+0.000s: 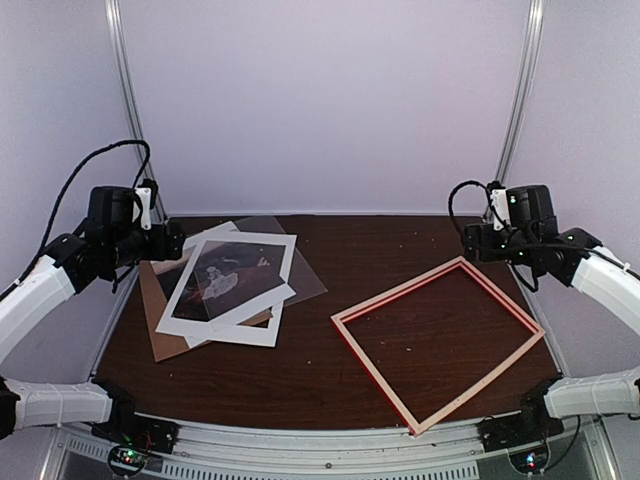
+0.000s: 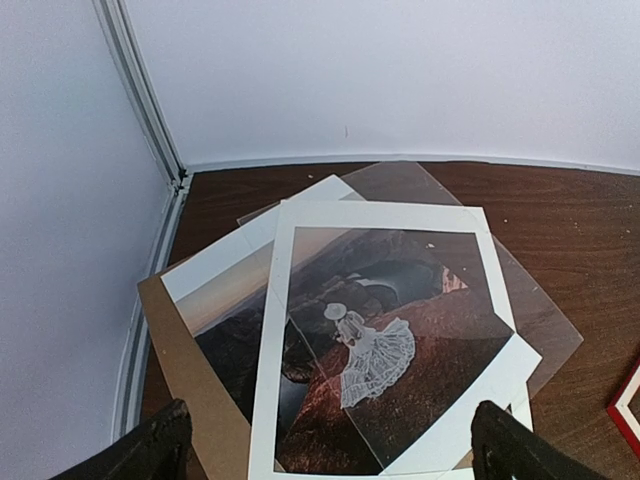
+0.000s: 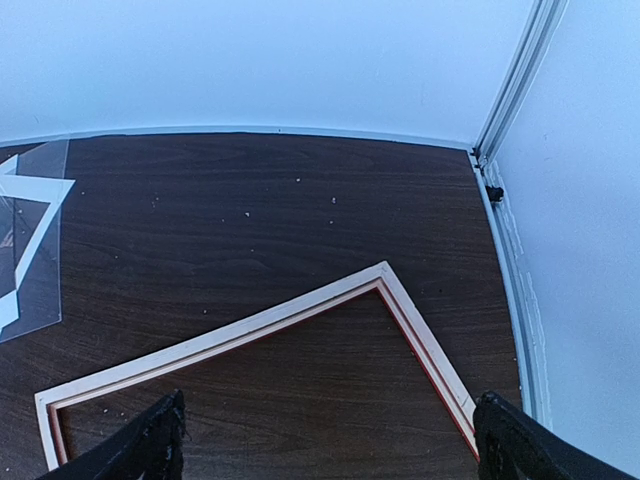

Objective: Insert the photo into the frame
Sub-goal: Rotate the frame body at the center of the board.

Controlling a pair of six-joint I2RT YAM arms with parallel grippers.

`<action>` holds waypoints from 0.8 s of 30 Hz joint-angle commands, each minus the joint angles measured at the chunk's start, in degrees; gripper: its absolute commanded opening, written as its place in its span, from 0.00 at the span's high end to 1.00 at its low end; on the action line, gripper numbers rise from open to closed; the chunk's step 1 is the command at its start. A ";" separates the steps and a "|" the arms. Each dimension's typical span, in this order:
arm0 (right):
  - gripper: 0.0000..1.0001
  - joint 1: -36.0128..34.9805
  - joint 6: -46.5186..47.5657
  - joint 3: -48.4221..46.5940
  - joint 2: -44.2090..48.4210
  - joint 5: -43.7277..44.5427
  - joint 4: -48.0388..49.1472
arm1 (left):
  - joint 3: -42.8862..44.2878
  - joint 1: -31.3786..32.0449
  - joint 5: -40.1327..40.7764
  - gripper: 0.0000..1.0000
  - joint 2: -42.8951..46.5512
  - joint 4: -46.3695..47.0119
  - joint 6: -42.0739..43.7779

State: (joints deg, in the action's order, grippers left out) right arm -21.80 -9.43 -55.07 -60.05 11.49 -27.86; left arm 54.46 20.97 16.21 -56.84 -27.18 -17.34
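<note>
Ok so here's how it looks: the photo [image 1: 222, 278] sits in a messy stack at the far left of the table [image 1: 380, 250], and the left gripper [image 1: 165, 240] hangs right over the stack's left edge, fingers spread as wide as they go, holding nothing. From the left wrist view the photo [image 2: 390, 340] lies straight ahead of and below the left gripper [image 2: 333, 440], between the two fingertips [image 2: 165, 440], so the left arm is clearly the nearer one.

Catch is, the photo isn't on top. A white mat [image 2: 275, 330] lies over it, so you see the picture through the window; there's a clear sheet [image 2: 540, 320] in the pile too, and a brown backing board [image 2: 190, 370] underneath (I can't tell the exact order of sheet and photo). The photo is skewed against the mat; its corners poke out at the far left and near right.

The frame [image 1: 478, 385] lies flat on the right half, pale side up, turned corner-on like a diamond, well apart from the stack. The right gripper [image 1: 478, 240] hovers over its far corner, also wide open and empty; the wrist view shows that corner of the frame [image 3: 215, 338] just ahead of the right gripper [image 3: 335, 440].

My guess: the mat has to come off first.
</note>
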 commanded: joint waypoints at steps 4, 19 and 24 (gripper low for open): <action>0.00 0.44 -1.58 0.44 -0.43 1.87 -1.25 | -0.24 -0.63 -2.87 0.02 0.02 0.60 -1.46; 0.00 0.53 -8.69 -5.10 -4.77 11.60 -13.57 | 0.03 -0.67 -6.17 0.02 -2.09 0.53 -4.04; 0.00 3.60 -13.35 -4.97 -7.84 13.27 -19.92 | 0.54 -0.67 -8.30 0.02 -2.36 0.61 -4.96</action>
State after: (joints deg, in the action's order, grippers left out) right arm -21.04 -17.74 -59.86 -66.28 21.28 -40.45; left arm 54.37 20.93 10.50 -59.22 -27.59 -20.95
